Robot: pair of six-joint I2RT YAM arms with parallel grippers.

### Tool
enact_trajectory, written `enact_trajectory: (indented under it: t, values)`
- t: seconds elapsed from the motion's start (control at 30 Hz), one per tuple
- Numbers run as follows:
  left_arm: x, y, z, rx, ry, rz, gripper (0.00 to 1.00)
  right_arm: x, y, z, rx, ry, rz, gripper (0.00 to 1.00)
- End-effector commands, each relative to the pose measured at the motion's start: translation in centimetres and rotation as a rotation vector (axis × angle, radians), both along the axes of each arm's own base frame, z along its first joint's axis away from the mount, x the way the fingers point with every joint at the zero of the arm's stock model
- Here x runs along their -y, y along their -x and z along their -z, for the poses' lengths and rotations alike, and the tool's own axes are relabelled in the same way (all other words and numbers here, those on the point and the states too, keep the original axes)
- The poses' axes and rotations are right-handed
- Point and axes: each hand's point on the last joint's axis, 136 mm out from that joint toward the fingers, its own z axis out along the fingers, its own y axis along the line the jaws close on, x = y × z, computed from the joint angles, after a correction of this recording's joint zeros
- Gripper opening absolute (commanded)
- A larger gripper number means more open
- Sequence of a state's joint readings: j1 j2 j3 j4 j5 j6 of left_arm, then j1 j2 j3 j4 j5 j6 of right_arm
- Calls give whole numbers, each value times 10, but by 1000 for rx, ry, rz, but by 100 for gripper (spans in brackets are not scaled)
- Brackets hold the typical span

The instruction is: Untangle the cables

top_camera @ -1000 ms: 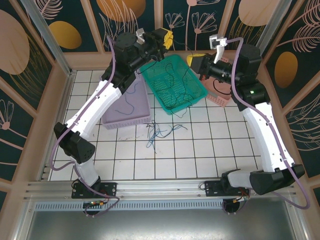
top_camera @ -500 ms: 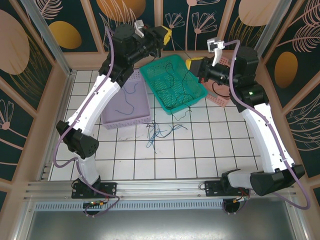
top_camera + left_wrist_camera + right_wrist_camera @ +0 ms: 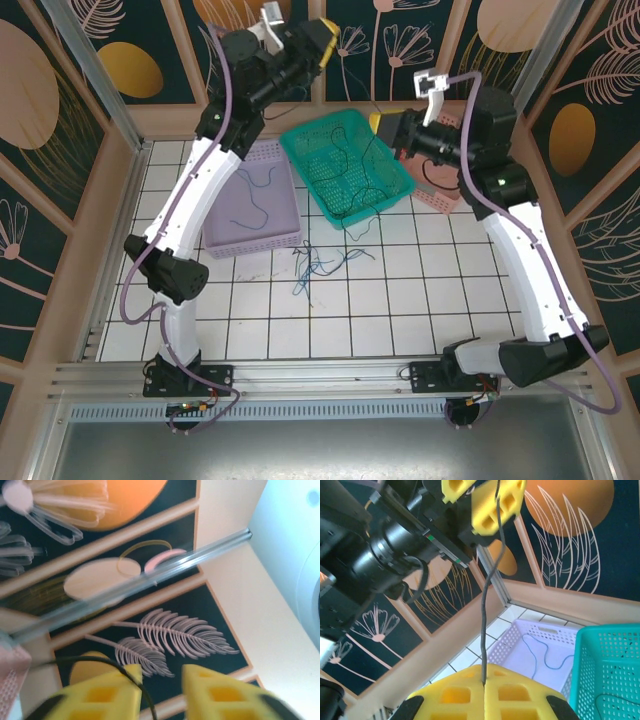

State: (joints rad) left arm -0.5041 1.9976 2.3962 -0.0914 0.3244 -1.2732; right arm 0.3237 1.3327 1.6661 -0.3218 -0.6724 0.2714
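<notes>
Rising toward the back wall, the left gripper (image 3: 322, 38) stands higher and further from the teal basket (image 3: 312, 185) than it did a second ago. Its yellow jaws, pinched together then, have come apart. The left wrist view shows a plain gap between them, with the black cable (image 3: 487, 595) curving across one finger. Whether that strand has slipped free yet cannot be told.

The right gripper (image 3: 380, 122) has hardly moved. It hangs over the far right side of the teal basket, clenched on the other end of the same black cable. In the right wrist view the cable runs between the two grippers in a nearly straight line with a slight wave.

The left side appears to be letting go after drawing one strand out, which would leave it hanging from the right gripper alone.

All the cables are thin and floppy. Several black squiggles lie inside the teal basket, a few ends trailing over its near corner. A blue cable (image 3: 255, 205) lies loosely curled in the lavender basket (image 3: 250, 240). A small bunch of blue and dark strands (image 3: 318, 268) rests on the white tiled table (image 3: 420, 300) just in front of both baskets, and these cables are still crossed over one another.
</notes>
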Motion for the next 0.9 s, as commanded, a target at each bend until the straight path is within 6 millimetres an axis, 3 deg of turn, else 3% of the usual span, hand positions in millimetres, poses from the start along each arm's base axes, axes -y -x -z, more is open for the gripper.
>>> enact_trajectory:
  t: [0.0,0.13,0.23,0.4,0.5,0.63,0.73,0.87]
  values:
    - [-19,-3,-18,84,-14,-71,49,2,-6,-42,17,-79,34,0]
    - [-31,-3,5,39,-134,-145,65,4,-25,-76,34,-143,86,0]
    - [-53,0,35,-28,-232,-249,75,5,-39,-96,58,-182,112,0]
    - [-96,19,89,-130,-389,-408,82,5,-69,-107,76,-203,153,0]
    - [-123,32,123,-200,-473,-500,82,4,-89,-101,68,-201,172,0]
    - [-131,50,161,-259,-533,-480,81,3,-116,-86,45,-194,190,0]
    - [-128,65,185,-304,-516,-427,76,1,-138,-63,6,-172,202,0]
    - [-122,84,203,-329,-474,-354,72,-4,-168,-15,-65,-137,222,0]
